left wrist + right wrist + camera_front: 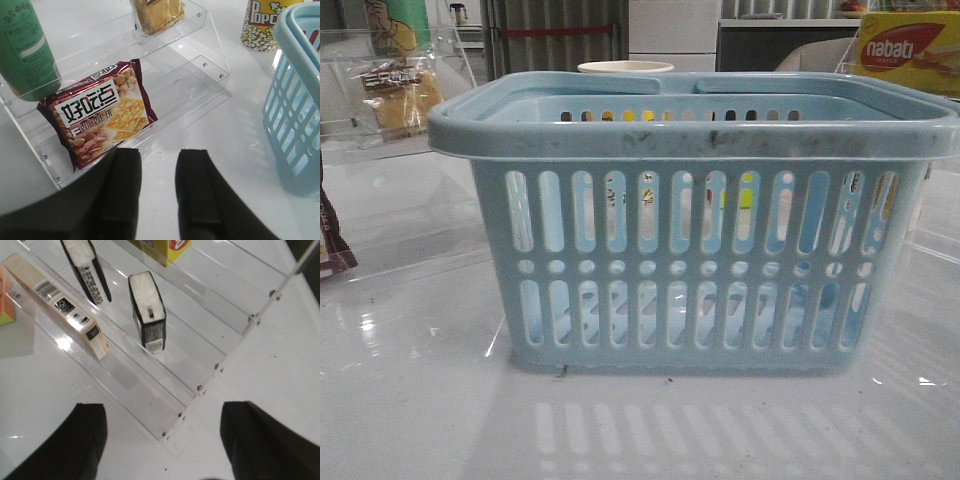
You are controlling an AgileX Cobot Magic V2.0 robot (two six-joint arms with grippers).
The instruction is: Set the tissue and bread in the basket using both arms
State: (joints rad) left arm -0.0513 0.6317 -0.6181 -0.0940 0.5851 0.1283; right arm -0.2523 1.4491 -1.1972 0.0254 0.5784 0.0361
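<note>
Front view: the basket [695, 250] occupies the centre of the frame, standing upright on the glossy white table [410, 400], its thick rim scuffed with dark marks. The bread [400, 95] sits in the upper left of the frame, in its clear bag on a transparent shelf [345, 140], well apart from the basket. A yellow-red nabati box [905, 50] shows in the upper right, and a pale cup rim [625, 67] is visible behind the basket. Neither arm appears in this view. Left wrist view: the left gripper [157, 190] is partly open, a clear gap between its two dark fingers, and holds nothing. A brown-red cracker packet [100, 112] lies on the lower tier of the clear rack just beyond it; the bread [157, 14] is at the top centre on the upper tier, a green bottle [27, 55] at the upper left, and the basket [295, 105] at the right edge. Right wrist view: the right gripper [162, 440] is wide open and empty. The tissue [147, 310] stands on a clear stepped rack [200, 360], upper centre of frame, beside a second dark pack [87, 267] and a long cream box [57, 302].
</note>
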